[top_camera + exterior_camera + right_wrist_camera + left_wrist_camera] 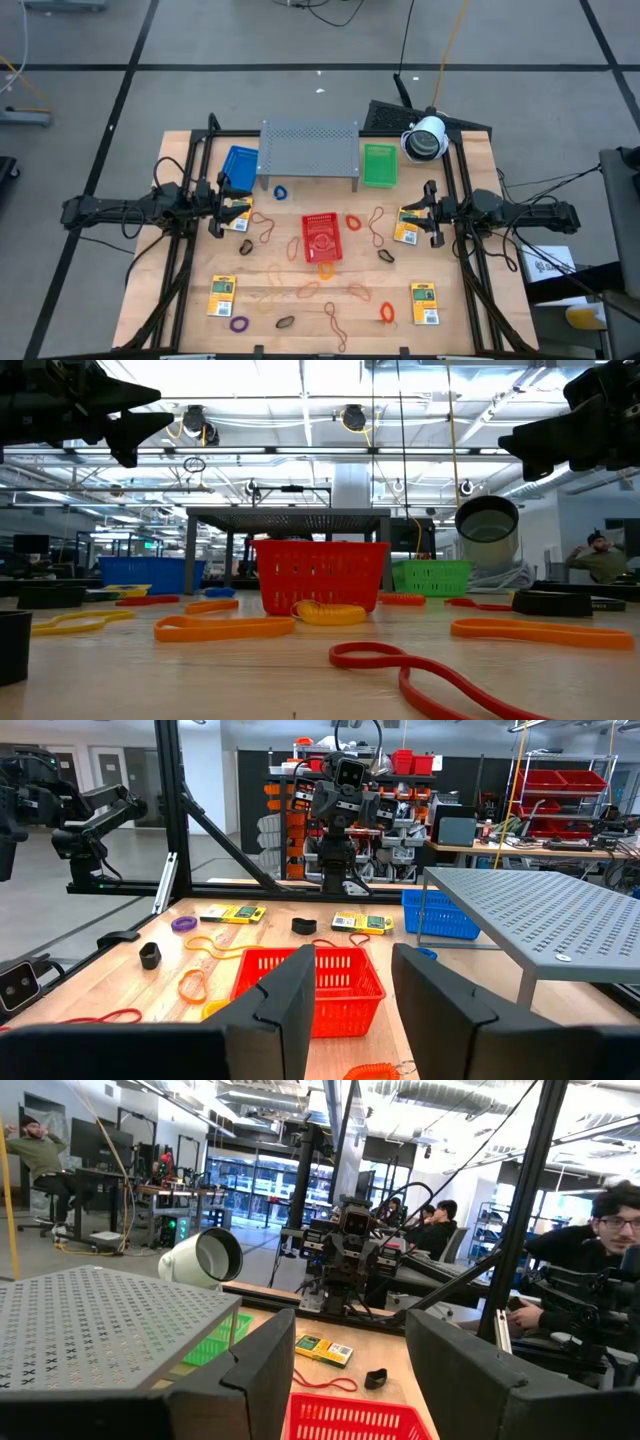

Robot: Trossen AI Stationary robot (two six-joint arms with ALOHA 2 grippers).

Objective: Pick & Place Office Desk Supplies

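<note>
Both arms hover above the table with open grippers that touch nothing. My left gripper is over the left side and points right, above a yellow-and-green packet. My right gripper is over the right side and points left, beside another packet. Two more packets lie flat near the near edge. Rubber-band loops in tan, orange, red, purple, blue and black lie scattered on the table. In the low view both grippers are well clear of the tabletop.
A red mesh basket stands mid-table. A blue basket, a grey perforated rack and a green basket line the far side, with a white open-ended container at the far right. People sit in the room beyond.
</note>
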